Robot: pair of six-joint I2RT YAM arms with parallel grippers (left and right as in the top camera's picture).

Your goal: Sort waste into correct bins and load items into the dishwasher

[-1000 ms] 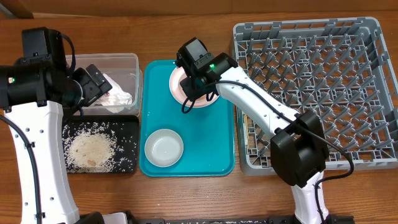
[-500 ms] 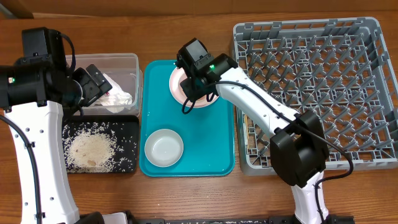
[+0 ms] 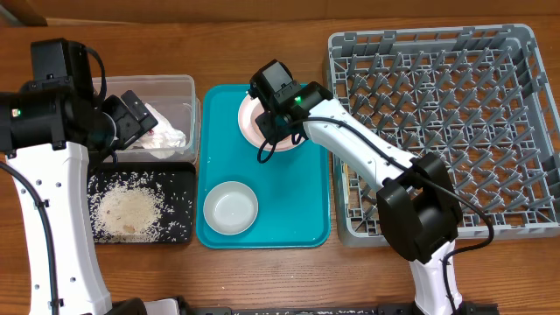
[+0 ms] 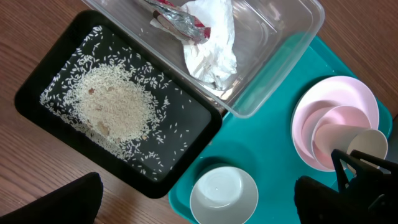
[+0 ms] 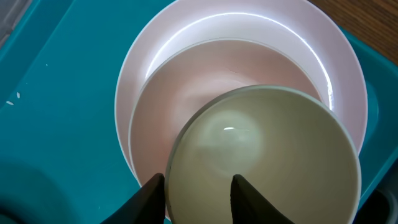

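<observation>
Over the teal tray point(image 3: 306, 206), the right claw point(image 5: 196, 190) is part open around the cup's rim.
One finger point(image 5: 247, 196) is sitting inside the cup and the other outside its wall. The cup is over the pink bowl point(image 5: 205, 81), which is lying in the plate point(image 5: 336, 68) at the tray's far end; whether cup and bowl are touching, I cannot tell. A white bowl point(image 3: 231, 208) is sitting at the near end. The left claw point(image 3: 140, 118) is hovering wide open, holding nothing, above the tub point(image 3: 188, 87), which is holding the napkin point(image 4: 211, 43) and wrapper point(image 4: 177, 18). Rice point(image 4: 118, 106) is lying in the black tray point(image 3: 185, 175) beside the tub. The rack point(image 3: 437, 131) is standing right of the teal tray.
</observation>
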